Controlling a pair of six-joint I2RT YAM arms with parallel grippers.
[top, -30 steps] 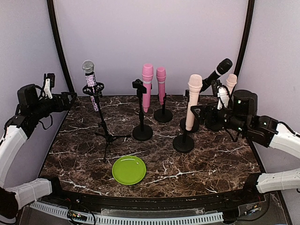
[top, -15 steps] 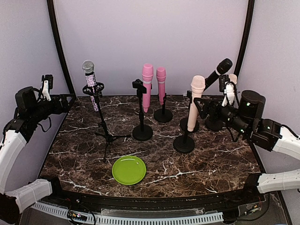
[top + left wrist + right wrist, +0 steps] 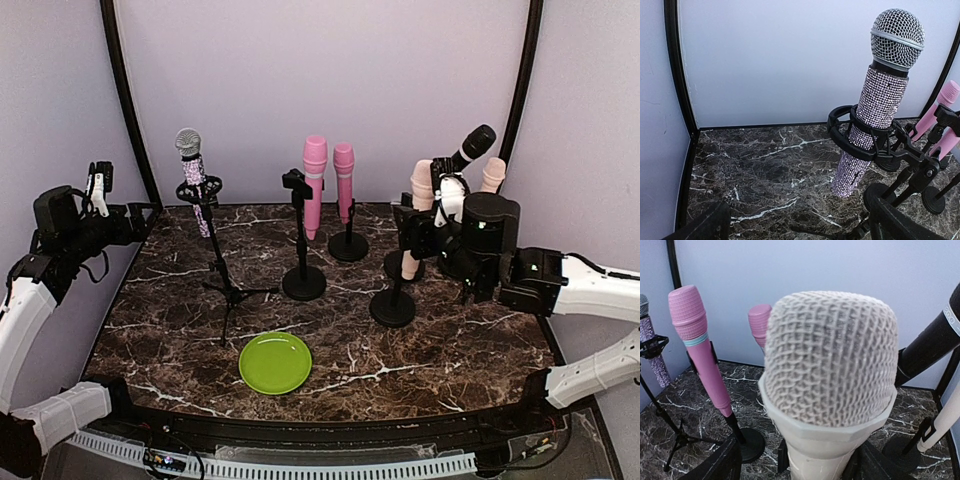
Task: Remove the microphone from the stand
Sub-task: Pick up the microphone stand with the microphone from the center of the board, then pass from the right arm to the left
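At centre right, the right end effector (image 3: 420, 226) straddles the upright cream microphone (image 3: 421, 177), jaws apart, not clamped.

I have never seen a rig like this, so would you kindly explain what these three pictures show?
Gladly. Two white robot arms, the left arm and the right arm, are bolted to the near edge of a marble table, each ending in a two-fingered pincer. The wide picture comes from a fixed camera above and behind them; the other two come from small cameras on the wrists. On the table stand several microphones on stands, such as a bright pink microphone, plus a green plate. The left pincer is open and holds nothing; its camera looks at a glittery microphone sitting in a ring mount. The right pincer has a finger on either side of a pale pink microphone, whose mesh head fills that view; it looks open around it, not clamped.
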